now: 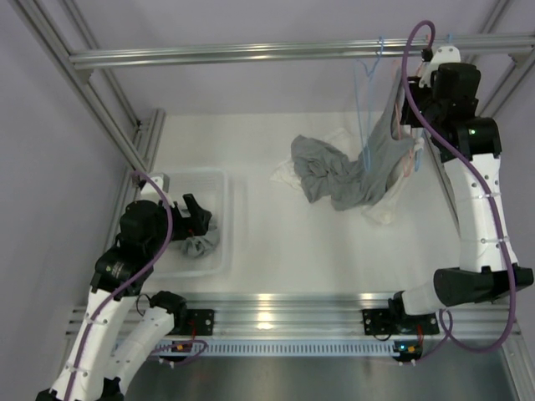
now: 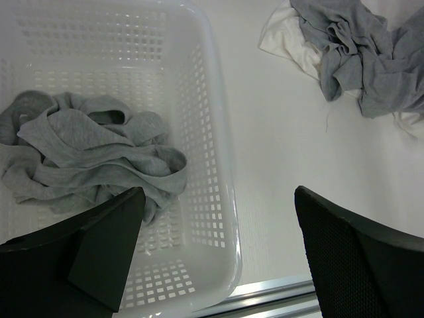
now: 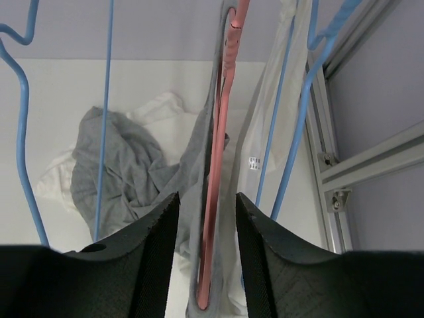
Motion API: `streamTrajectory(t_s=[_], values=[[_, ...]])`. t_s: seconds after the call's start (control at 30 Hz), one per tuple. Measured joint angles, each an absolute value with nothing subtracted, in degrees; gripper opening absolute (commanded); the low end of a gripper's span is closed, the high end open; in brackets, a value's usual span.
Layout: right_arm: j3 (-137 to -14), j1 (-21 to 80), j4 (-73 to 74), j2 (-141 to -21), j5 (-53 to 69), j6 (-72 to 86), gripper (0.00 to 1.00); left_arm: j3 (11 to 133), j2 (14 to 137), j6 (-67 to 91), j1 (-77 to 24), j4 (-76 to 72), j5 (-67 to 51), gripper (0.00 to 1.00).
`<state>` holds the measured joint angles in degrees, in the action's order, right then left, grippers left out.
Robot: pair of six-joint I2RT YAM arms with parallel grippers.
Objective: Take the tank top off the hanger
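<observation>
A grey fabric tank top (image 1: pixel 383 146) hangs on a thin pink hanger (image 3: pixel 222 132) from the metal rail (image 1: pixel 251 54), upper right of the overhead view. My right gripper (image 3: pixel 207 199) straddles both, its fingers (image 3: pixel 156 245) partly closed; I cannot tell whether they pinch. At lower left, a white perforated plastic basket (image 2: pixel 222 152) holds a crumpled grey garment (image 2: pixel 86 152). My left gripper (image 2: pixel 218 192) hovers above it, spread wide, holding nothing.

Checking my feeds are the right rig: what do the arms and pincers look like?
The left arm and right arm have white links, black joints and a purple cable. The right arm carries a green light. The left pincer and right pincer have black textured fingers.
</observation>
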<state>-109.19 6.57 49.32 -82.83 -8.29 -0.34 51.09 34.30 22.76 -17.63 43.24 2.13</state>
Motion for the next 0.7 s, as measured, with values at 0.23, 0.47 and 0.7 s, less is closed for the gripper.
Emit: streamTrajectory(t_s=[0.23,0.47,0.7], values=[[-109.0,6.6,49.2,-83.8,-8.9,-0.6,0.23,51.1,34.5,22.8,-17.7,43.2,2.1,0.99],[-106.9,6.6,49.3,-86.1,-8.9,-0.5,0.13,51.1,34.8,22.7,-17.7,43.2,1.9,0.99],[-106.5,6.6,49.2,-86.0,-8.0,-0.2,0.00,51.1,34.8,22.7,-17.7,43.2,1.9,0.99]])
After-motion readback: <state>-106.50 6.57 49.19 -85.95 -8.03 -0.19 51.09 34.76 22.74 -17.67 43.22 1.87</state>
